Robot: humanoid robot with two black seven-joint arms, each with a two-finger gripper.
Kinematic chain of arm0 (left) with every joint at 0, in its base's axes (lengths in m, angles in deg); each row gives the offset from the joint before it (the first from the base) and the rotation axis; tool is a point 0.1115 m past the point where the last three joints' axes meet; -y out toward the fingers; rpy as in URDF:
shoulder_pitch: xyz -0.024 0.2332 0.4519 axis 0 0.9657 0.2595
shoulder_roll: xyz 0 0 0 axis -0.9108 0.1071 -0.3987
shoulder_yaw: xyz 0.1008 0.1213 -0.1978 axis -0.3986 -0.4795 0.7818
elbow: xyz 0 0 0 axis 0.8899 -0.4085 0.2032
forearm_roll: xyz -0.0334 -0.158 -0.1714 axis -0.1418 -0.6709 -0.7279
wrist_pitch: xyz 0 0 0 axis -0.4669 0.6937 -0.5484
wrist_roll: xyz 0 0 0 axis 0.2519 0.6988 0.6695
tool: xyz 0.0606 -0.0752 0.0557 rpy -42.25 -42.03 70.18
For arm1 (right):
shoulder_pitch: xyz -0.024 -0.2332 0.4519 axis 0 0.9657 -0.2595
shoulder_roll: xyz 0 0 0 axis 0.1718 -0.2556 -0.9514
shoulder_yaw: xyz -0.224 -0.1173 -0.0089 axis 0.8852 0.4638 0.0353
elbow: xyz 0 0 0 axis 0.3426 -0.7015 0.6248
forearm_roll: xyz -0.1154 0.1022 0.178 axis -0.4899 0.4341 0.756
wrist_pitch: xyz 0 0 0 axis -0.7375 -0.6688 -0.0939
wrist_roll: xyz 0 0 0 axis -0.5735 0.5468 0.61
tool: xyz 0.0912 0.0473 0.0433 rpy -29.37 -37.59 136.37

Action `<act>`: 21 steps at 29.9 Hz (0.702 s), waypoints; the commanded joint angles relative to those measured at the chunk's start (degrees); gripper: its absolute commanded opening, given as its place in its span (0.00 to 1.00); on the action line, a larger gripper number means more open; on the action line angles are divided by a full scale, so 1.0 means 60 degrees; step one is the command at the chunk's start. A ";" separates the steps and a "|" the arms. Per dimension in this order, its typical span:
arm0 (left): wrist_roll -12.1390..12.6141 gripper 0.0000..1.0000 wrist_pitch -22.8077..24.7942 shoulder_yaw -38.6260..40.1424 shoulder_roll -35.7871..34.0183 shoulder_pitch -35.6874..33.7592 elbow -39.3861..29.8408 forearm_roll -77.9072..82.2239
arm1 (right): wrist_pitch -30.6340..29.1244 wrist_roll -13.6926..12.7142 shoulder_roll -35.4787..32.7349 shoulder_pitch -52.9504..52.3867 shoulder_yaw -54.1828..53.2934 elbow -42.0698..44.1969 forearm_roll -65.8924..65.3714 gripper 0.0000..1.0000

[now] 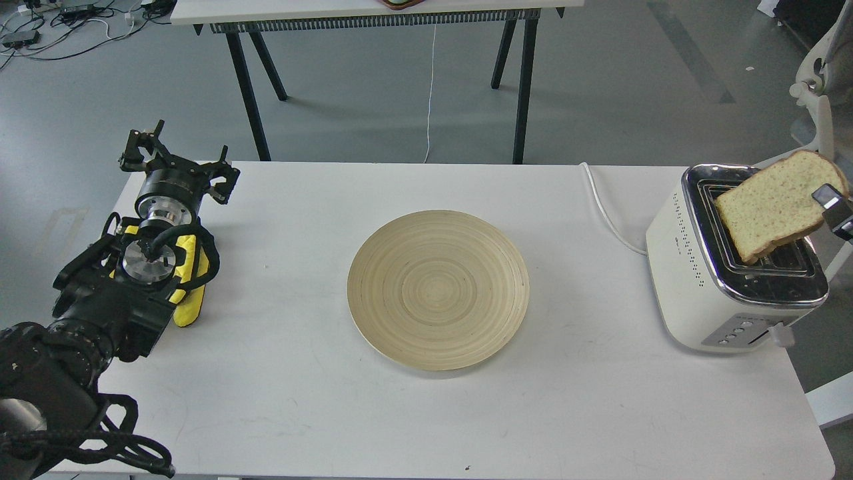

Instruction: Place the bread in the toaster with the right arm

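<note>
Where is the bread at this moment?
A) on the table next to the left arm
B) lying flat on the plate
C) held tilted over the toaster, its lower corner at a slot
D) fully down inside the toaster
C: the bread hangs tilted above the toaster, pinched at its right edge by the right gripper, while the plate holds nothing.

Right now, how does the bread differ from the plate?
The bread is held tilted in the air over the toaster, one corner dipping toward a slot; the plate lies flat on the table. The bread is a speckled slice with a brown crust and domed top; the plate is round with ringed grain. The bread looks much smaller than the plate. Both are pale tan.
</note>
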 commanded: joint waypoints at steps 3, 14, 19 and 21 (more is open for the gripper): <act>-0.0015 1.00 0.0000 0.0000 0.0000 0.0010 0.0000 0.0000 | 0.0000 0.0030 0.0153 -0.0015 -0.0015 -0.0008 -0.0020 0.42; 0.0000 1.00 0.0000 0.0000 0.0000 -0.0005 0.0000 0.0000 | 0.0000 0.0059 0.0226 -0.0307 -0.0030 -0.0081 0.0038 0.89; 0.0000 1.00 0.0000 0.0000 0.0000 -0.0005 0.0000 0.0000 | 0.0000 0.0015 0.0256 -0.0556 -0.0044 -0.0096 0.0082 0.92; 0.0000 1.00 0.0000 0.0000 0.0000 0.0010 0.0000 0.0000 | 0.0000 0.0015 0.0445 -0.0615 -0.0029 -0.0081 0.0126 0.92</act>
